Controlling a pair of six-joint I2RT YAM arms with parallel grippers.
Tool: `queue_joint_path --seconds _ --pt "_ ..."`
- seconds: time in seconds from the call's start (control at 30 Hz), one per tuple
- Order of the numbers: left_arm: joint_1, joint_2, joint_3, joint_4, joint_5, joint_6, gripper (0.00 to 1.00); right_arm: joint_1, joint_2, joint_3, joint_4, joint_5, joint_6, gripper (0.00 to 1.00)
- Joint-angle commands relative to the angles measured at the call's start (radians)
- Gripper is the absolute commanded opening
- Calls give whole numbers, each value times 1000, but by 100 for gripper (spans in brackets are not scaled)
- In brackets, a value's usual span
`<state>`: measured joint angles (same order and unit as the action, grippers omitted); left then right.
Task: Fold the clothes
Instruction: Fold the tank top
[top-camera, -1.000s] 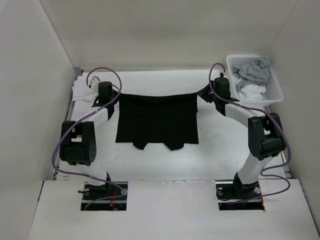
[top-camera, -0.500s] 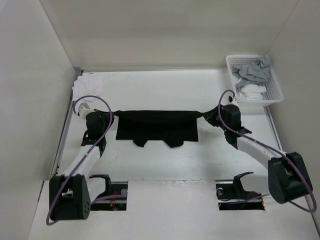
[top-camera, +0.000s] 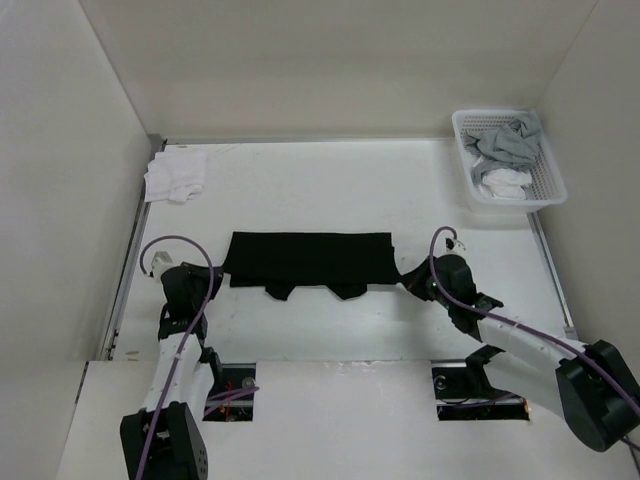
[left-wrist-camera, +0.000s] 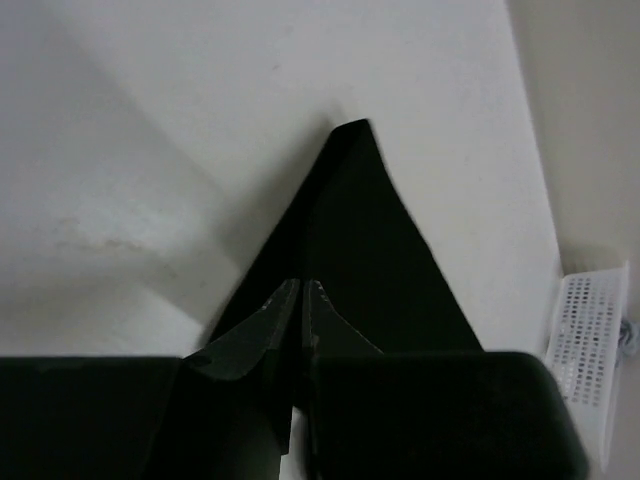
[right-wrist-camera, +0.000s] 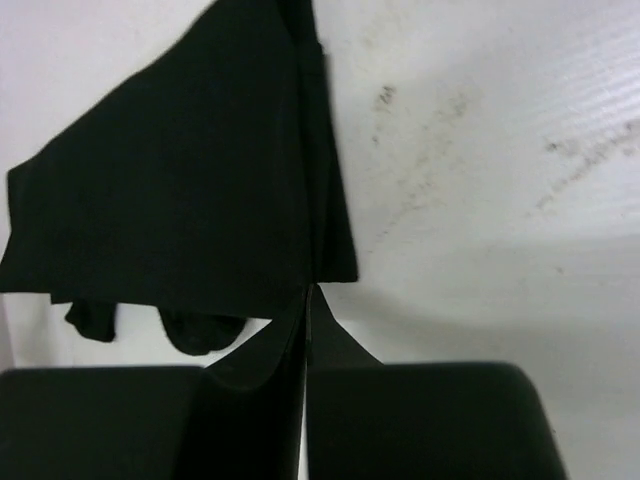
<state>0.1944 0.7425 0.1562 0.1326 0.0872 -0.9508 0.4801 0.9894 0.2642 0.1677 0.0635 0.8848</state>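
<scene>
Item: black T-shirt (top-camera: 310, 258), doubled into a flat band across the surface (top-camera: 330, 190), towards its near edge. Soft, thin, light; likely to sag and slip, so best pinched at the corners. Left end effector (left-wrist-camera: 301, 292) and right end effector (right-wrist-camera: 308, 297) each pinched closed on an end corner.

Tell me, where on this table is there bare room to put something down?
The widest bare patch lies on the far side of the shirt, between the white cloth and the basket. A narrow strip runs along the shirt's near edge, between the left gripper and right gripper. It is crowded at the shirt's ends, where both pinch it.
</scene>
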Motion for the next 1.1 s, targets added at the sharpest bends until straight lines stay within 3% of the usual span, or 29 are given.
queue_joint_path --seconds 0.0,0.07,0.1,0.2,0.3,0.43,0.57,0.67,0.8,0.93,1.07 --pt "32 -41 -49 -36 46 -3 6 10 15 -14 6 50 37 3" --pt "55 -57 -64 -44 57 -2 14 10 23 -22 6 44 39 11" --pt "73 -74 -69 -48 66 -2 21 10 9 -22 3 47 34 20" --pt "109 -113 -50 -60 74 -5 27 10 -21 3 -31 56 4 41" --pt "80 -103 -9 -38 45 -17 27 -22 32 47 -13 42 -44 49" --pt "-67 -37 32 36 -30 -34 27 -42 213 113 94 -16 -64 52" --pt "-247 7 66 88 -144 -25 27 -56 385 144 219 -105 -25 52" --pt "-334 29 91 102 -204 -5 27 -56 477 135 331 -159 43 45" --pt "-407 49 111 133 -237 3 27 -56 520 103 423 -142 109 15" --pt "-456 70 118 166 -239 6 27 -61 334 44 385 -52 111 6" --pt "-531 130 121 217 -248 -5 27 -70 7 43 118 25 34 5"
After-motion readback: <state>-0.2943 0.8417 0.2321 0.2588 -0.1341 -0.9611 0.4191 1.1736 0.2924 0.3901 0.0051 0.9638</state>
